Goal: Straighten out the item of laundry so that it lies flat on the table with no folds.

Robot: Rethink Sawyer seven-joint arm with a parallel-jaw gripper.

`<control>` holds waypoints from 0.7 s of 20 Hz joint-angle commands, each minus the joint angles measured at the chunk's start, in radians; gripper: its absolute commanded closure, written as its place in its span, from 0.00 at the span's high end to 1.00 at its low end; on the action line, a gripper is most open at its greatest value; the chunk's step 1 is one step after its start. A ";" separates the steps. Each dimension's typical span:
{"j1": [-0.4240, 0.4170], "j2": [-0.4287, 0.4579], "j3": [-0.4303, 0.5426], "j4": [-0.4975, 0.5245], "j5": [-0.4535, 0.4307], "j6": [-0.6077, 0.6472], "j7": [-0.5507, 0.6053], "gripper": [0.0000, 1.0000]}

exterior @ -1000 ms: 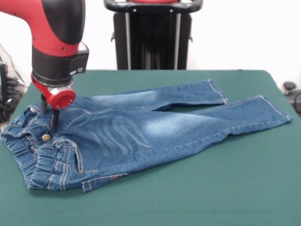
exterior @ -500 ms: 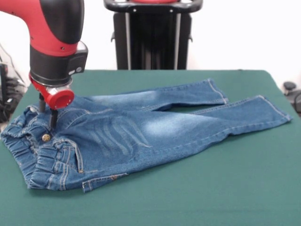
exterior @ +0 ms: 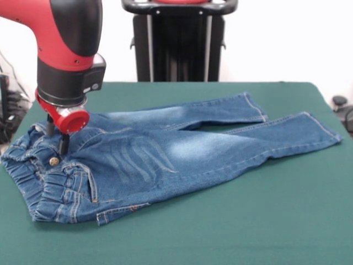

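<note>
At the frame's left the gripper (exterior: 57, 137) meets the jeans (exterior: 160, 154) near the bunched waistband (exterior: 38, 176) — finger state unclear — so draw outward low and slow.

A plain white wall (exterior: 287, 38) fills the background, evenly lit with no strong shadows. At the left edge, dark cables and equipment (exterior: 8, 107) sit beside the tabletop against the wall, too dim to identify. At the right edge, a small dark object (exterior: 343, 107) shows low down.
</note>
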 commanded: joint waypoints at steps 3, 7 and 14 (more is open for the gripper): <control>0.044 0.067 0.081 -0.026 -0.030 0.012 -0.078 1.00; 0.044 0.080 0.079 -0.039 -0.030 0.003 -0.069 1.00; 0.076 0.105 0.030 -0.054 -0.063 -0.046 -0.021 1.00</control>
